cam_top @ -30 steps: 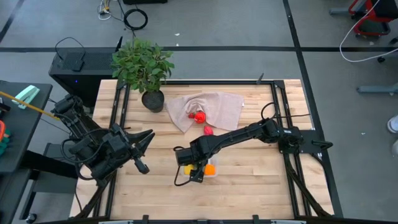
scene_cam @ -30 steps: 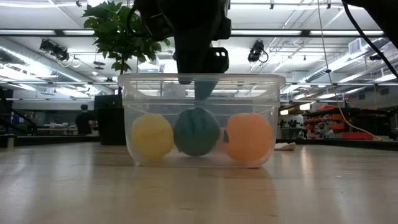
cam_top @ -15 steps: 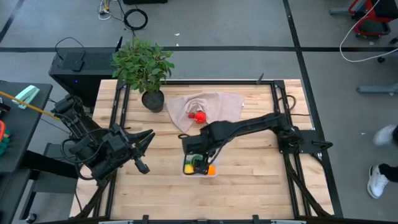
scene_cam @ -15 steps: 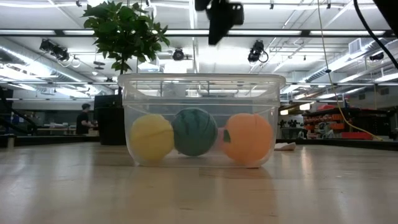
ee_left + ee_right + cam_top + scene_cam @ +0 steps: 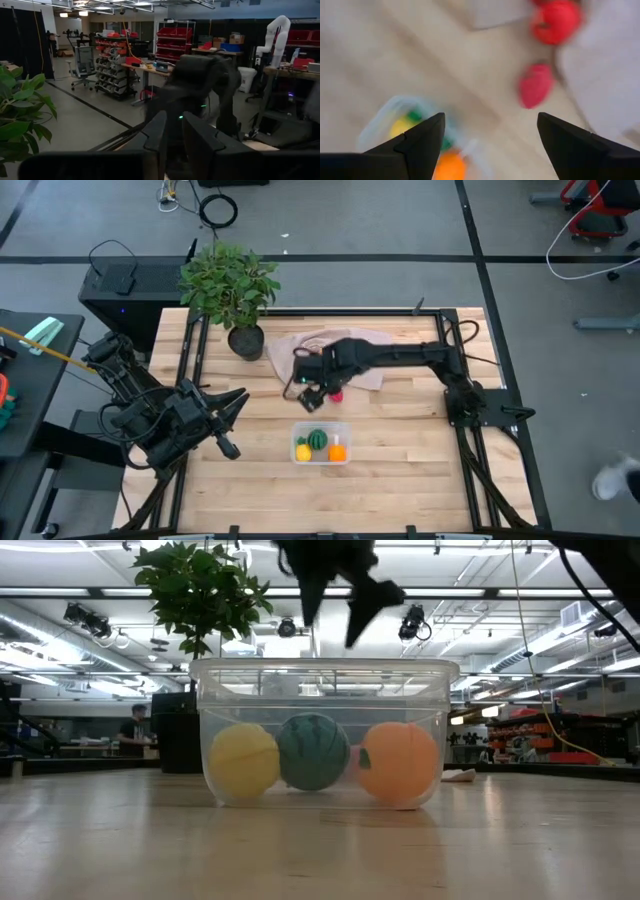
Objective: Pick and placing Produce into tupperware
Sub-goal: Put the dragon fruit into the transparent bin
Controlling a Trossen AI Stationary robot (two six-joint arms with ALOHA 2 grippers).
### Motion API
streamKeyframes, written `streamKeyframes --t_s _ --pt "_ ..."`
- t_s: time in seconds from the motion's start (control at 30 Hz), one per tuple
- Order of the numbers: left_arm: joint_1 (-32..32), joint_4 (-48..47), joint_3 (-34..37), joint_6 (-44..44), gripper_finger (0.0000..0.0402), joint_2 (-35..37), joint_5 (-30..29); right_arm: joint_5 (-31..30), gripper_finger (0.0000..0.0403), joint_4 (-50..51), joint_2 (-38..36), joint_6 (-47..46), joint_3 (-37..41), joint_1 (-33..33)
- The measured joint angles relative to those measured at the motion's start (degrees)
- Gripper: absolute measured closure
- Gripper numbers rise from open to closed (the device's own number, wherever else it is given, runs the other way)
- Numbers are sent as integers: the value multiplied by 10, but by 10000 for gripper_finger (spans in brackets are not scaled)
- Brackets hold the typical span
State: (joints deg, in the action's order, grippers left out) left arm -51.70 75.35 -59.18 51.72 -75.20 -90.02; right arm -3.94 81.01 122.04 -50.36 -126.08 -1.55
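The tupperware [image 5: 321,444] is sitting on the bare table [image 5: 400,470], front-centre. It is holding three produce pcs in a row: yellow [image 5: 244,762], dark green [image 5: 315,751], orange [image 5: 399,762]. Three red pcs are remaining outside. One red piece [image 5: 535,85] is lying on the wood just beside the beige cloth [image 5: 365,345]; the other two red pcs are resting at or on the cloth edge. All are behind the container, well apart from it.

The right gripper [image 5: 318,383] is hanging above the cloth's front edge, near those three pcs. Fingers are standing wide apart, nothing between them. The right wrist view is showing all three red pcs ahead of the fingers [image 5: 422,142].

The left gripper [image 5: 228,420] is waiting at the table's left, fingers nearly together, holding nothing.

Step in hand, by judgement: approach to the nearer red piece. Recommended procedure:
- Centre the open fingers over the piece on the wood before descending.
- Keep fingertips clear of the cloth to avoid snagging fabric.
- Close gently; a rounded toy could roll or squirt out.
- Deposit w/ care: free space in the container is looking tight.

The potted plant [image 5: 231,285] is standing at the rear left, clear of the work.
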Motion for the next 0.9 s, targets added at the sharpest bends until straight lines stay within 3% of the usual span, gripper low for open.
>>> streamKeyframes --t_s 0.13,0.53,0.9 --pt "0 0 0 0 331 0 0 -22 80 6 0 -58 45 37" --pt "0 0 0 0 336 0 0 24 39 -42 0 -88 174 65" --pt "0 0 0 0 338 0 0 26 36 -132 0 -96 207 69"
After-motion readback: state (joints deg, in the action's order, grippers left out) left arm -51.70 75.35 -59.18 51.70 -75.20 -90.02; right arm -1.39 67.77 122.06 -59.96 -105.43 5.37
